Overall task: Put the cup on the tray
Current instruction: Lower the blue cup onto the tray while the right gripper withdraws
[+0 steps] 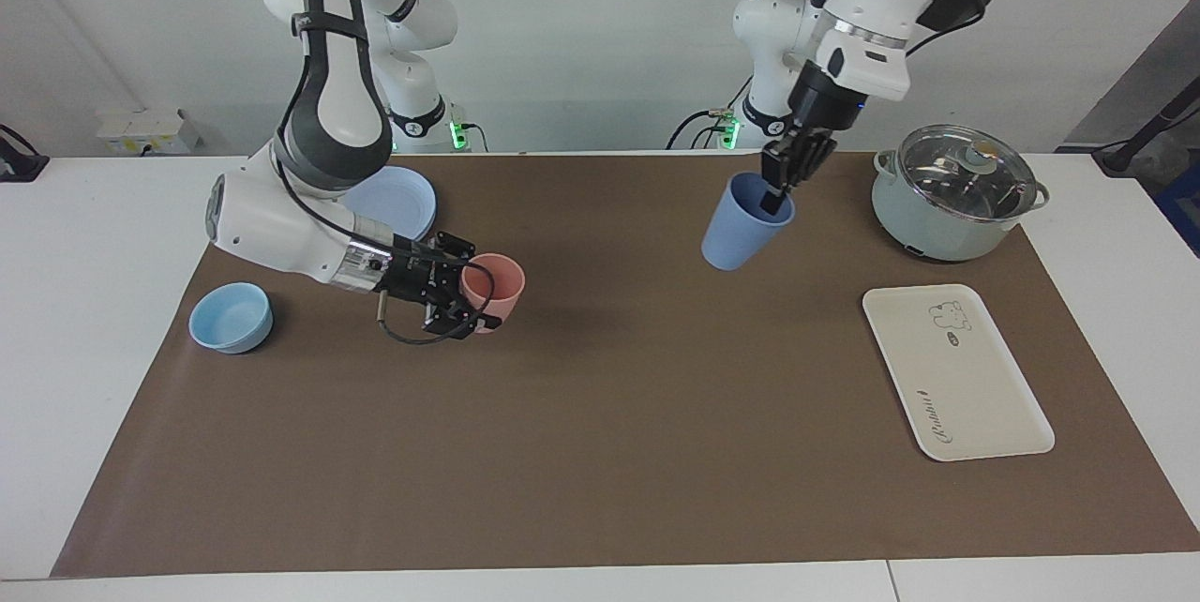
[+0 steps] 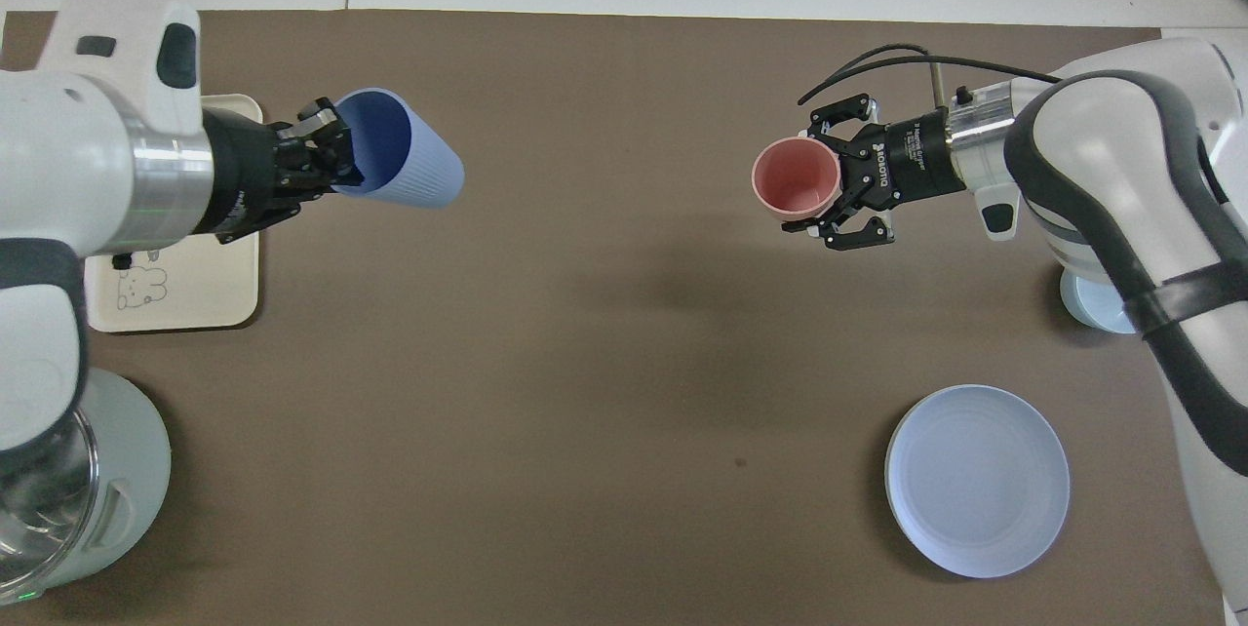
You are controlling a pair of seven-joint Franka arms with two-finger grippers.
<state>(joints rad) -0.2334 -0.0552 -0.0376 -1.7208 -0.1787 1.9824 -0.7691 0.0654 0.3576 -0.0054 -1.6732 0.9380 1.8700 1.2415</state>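
The left claw (image 1: 783, 173) pinches the rim of a tilted, tapered matte blue cup (image 1: 741, 229) above the tabletop (image 1: 600, 414). The right claw (image 1: 457, 297), marked ROBOTIQ, spreads around a pink cup (image 1: 495, 288). The cream tray (image 1: 956, 370), with rounded corners, a bear drawing and script, lies near the tabletop's left-arm end.

A white table (image 1: 84, 321) carries a brown mat (image 1: 600, 452) that covers most of its top, leaving bare white margins at both ends and along the edge farthest from the robots. A seam (image 1: 889, 580) divides the tabletop there. A plain pale wall (image 1: 581, 30) rises at the robots' end, evenly lit. A small white box (image 1: 145, 130) sits by the wall toward the right arm's end. Soft shadows lie on the mat
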